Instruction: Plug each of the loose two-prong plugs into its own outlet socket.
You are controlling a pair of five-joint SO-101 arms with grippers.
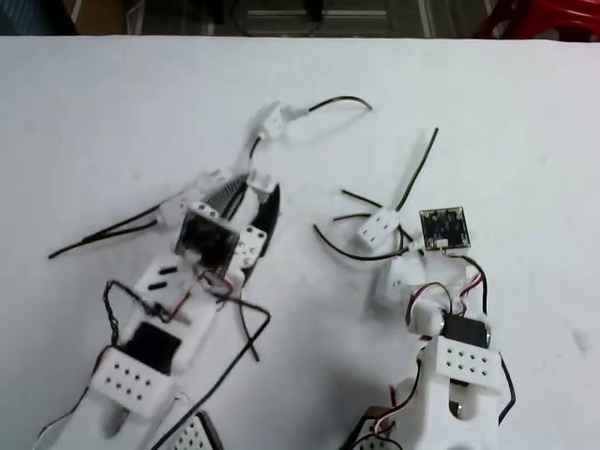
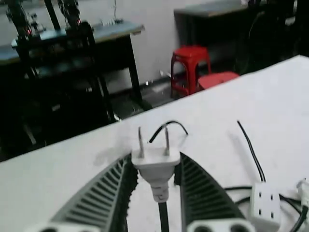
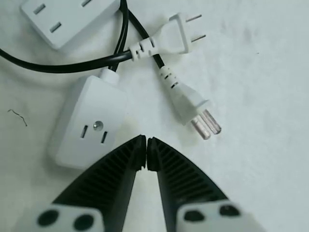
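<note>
Left gripper: jaws clamped on the body of a white two-prong plug, prongs projecting clear beyond the tips, black cord trailing back between the jaws. Outlet socket: lying on the table off to one side of the jaws, slots upward, apart from the plug. Right gripper: jaws together, empty, tips just beside a second socket. A loose plug lies just ahead of the tips and another plug farther beyond. Handling note: the prongs probably need tipping down and squaring to the slot pair before pressing. The light socket may slide, so the right gripper could usefully pin it.
</note>
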